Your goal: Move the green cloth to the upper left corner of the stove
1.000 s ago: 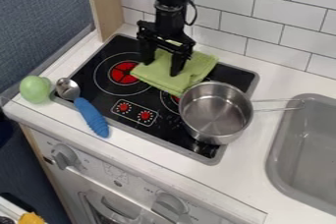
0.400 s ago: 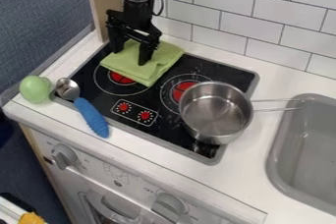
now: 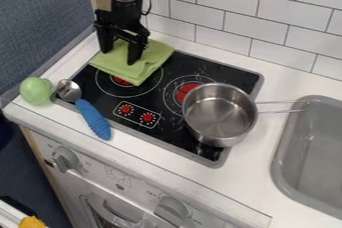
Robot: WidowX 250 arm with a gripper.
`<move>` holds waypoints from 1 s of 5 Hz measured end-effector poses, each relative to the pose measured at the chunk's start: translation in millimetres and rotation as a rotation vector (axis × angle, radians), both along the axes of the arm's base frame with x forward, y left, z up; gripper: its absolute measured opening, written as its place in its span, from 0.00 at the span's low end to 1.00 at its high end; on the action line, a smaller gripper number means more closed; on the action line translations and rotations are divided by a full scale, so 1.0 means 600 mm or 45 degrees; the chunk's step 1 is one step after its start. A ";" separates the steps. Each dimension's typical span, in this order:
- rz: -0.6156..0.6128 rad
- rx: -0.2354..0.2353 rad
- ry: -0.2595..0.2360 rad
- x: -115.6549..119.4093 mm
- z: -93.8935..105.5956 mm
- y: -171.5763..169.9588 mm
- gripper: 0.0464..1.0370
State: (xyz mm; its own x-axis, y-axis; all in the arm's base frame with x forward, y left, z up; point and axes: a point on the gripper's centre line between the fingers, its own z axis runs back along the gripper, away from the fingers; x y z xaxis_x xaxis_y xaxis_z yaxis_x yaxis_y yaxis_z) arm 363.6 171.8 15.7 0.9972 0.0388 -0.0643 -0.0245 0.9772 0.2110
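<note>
Camera view: green cloth (image 3: 137,74), one, folded, at the upper left corner of the stove (image 3: 230,75), reaching its back edge and partly covering the left burner (image 3: 119,80). Gripper (image 3: 119,56), black, one: fingers spread apart, tips down on the cloth. Risks, as judged: cloth creeping over the back or left edge, from further push that way; folds bunching or opening, from tips pressing unevenly; cloth dragged off the corner, from a tip snagging on lifting. Changes against the earliest frame: cloth and gripper shifted left along the back edge, away from the pot (image 3: 215,118); right burner (image 3: 185,92) largely uncovered; pot and blue-handled spoon (image 3: 93,119) unmoved.
</note>
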 end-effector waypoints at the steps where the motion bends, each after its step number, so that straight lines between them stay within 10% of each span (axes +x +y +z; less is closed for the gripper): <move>1: 0.024 -0.021 -0.002 -0.007 0.000 0.014 0.96; 3: 0.013 -0.046 0.009 0.000 0.022 0.016 0.96; 5: 0.040 -0.044 -0.139 0.024 0.113 0.014 0.96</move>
State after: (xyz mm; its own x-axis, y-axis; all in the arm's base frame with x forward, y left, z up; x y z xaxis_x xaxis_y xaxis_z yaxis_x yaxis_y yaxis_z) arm 378.1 180.3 83.4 0.9966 0.0699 0.0427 -0.0762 0.9822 0.1715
